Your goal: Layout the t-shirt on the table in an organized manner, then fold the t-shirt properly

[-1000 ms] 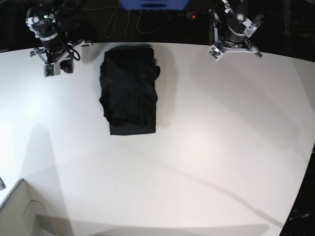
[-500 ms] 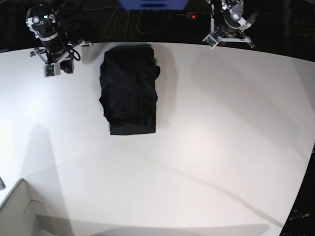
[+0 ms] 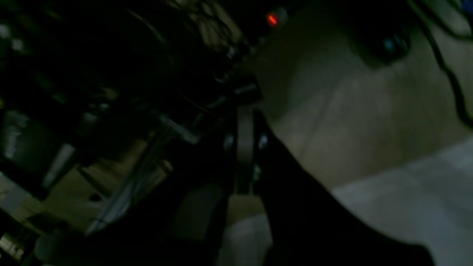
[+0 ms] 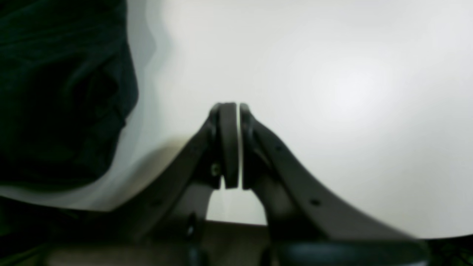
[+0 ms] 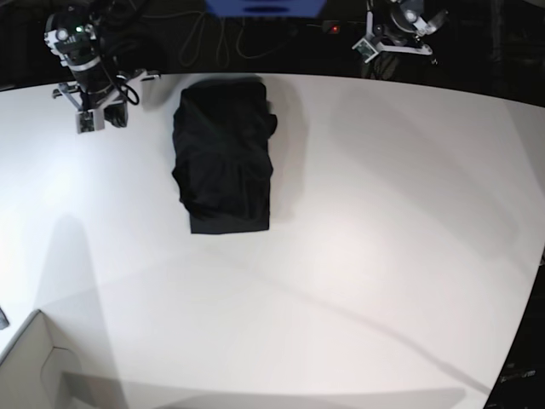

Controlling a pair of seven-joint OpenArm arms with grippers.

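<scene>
Base view: the t-shirt (image 5: 224,158) lies as a compact black rectangular bundle on the white worktop (image 5: 358,239), toward the far edge and left of centre; edges mostly straight, a small bulge of cloth on its right side. Neither arm touches it. The right gripper (image 5: 95,113) hangs over the worktop just left of the bundle, clear of the cloth; the left gripper (image 5: 398,34) is up beyond the far edge, well apart from the garment. A small white box corner (image 5: 34,366) shows at the near left. Left wrist view: dark and blurred; the left gripper (image 3: 244,147) shows its jaws pressed together with nothing between them, pointed off the worktop toward dim clutter and a red indicator light (image 3: 272,19). Right wrist view: the right gripper (image 4: 234,144) has its jaws together, only a hairline slit between the pads, empty; bare worktop (image 4: 332,92) beneath, and the t-shirt (image 4: 63,92) at the left of frame, beside the jaws but apart from them. Judgement: folding looks finished, with the garment reduced to a neat packet and the right arm still, the left still moving away. At most, tidying that side bulge remains.
</scene>
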